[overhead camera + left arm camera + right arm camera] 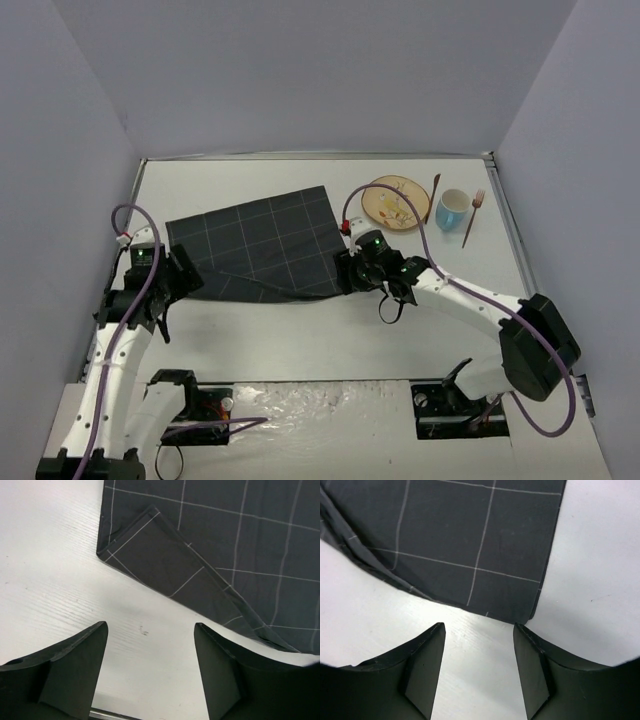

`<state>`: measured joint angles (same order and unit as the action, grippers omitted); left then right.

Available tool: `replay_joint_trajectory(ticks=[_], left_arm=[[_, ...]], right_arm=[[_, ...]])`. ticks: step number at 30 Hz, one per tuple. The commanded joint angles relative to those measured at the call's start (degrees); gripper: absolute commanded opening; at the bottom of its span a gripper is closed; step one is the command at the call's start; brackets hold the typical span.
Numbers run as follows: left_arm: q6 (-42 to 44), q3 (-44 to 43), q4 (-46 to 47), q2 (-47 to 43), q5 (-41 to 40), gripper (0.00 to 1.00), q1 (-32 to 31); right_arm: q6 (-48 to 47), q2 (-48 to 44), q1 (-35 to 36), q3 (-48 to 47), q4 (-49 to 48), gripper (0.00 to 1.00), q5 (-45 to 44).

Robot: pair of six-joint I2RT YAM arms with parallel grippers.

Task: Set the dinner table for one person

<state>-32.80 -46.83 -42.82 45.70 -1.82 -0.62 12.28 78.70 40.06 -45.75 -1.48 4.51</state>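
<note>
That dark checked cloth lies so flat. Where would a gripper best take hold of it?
Probably at a near corner, coming in low from the near side. The placemat lies flat on the table, so only its edges offer a lip; the near left corner is folded over, giving the left gripper a doubled flap to pinch.

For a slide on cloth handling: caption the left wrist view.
Open left gripper over the white dinner table, facing the folded-over corner of the dark grid placemat.
</note>
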Motion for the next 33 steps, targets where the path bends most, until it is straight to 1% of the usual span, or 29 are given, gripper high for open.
replay_joint_trajectory(ticks=[1,4,5,6,7,8,10,13,16,20,24,29,33], left_arm=[[-1.94,-3.02,4.06,3.62,1.66,0.69,0.36],[-0.49,-4.22,11.04,11.02,0.83,0.68,0.36],[-0.42,-5.41,11.92,14.66,1.02,0.68,0.36],[-0.50,-6.72,12.97,17.45,1.70,0.66,0.36],[-0.42,-6.79,13.02,20.00,1.82,0.66,0.36],[-0.64,-10.39,13.98,24.24,1.82,0.66,0.36],[-0.53,-12.84,15.71,29.99,0.73,0.66,0.36],[0.16,-19.87,17.89,39.98,-2.95,0.66,0.36],[0.97,-26.75,18.64,47.17,-3.55,0.66,0.36],[2.71,-33.72,18.57,58.49,-1.99,0.66,0.36],[3.60,-39.64,16.52,67.03,0.14,0.66,0.36],[3.37,-47.34,12.39,75.22,1.88,0.66,0.36],[3.70,-54.93,9.21,82.56,4.21,0.66,0.36]], right_arm=[[-0.15,-3.46,-0.54,-4.59,1.22,0.54,4.78],[-1.99,0.20,-0.79,-8.98,1.11,0.51,4.92],[-2.33,2.65,-0.86,-10.84,1.04,0.50,4.98],[-3.01,4.28,-0.94,-12.02,0.45,0.46,4.99],[-3.05,6.11,-1.28,-13.25,0.43,0.46,4.90],[-2.97,9.14,-1.89,-15.44,-0.68,0.45,4.82],[-2.57,13.52,-2.73,-18.83,-1.53,0.43,4.83],[-1.79,21.19,-3.55,-23.72,-3.36,0.41,5.07],[-1.31,25.90,-3.93,-27.59,-5.17,0.41,5.51],[-0.51,31.54,-4.28,-28.92,-7.95,0.41,4.93],[0.41,34.97,-4.53,-29.50,-10.80,0.41,5.21],[4.35,36.20,-5.21,-27.27,-14.84,0.43,2.92],[7.31,36.29,-6.82,-23.19,-16.60,0.44,2.19]])
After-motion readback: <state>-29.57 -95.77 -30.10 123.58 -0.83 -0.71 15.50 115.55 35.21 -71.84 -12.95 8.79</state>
